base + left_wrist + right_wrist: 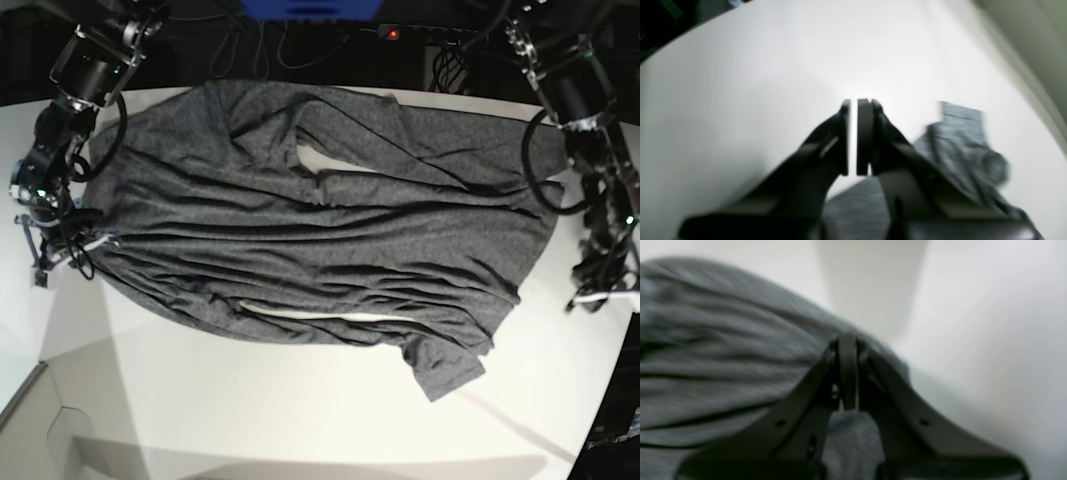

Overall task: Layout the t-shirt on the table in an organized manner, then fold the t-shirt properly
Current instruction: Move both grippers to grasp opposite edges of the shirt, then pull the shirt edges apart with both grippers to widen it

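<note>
Grey t-shirt (320,230) spread across white worktop (250,420), wrinkled, one sleeve bunched; unfolded yet. Left gripper (857,136) pressed nearly together, empty; right gripper (847,373) empty above shirt edge.

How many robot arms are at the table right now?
2. The right arm is at the base view's left edge beside the t-shirt; the left arm is at its right edge. Both stand over the table.

A robotics lab: two arms flank a white table (300,420), cables (300,50) behind.
</note>
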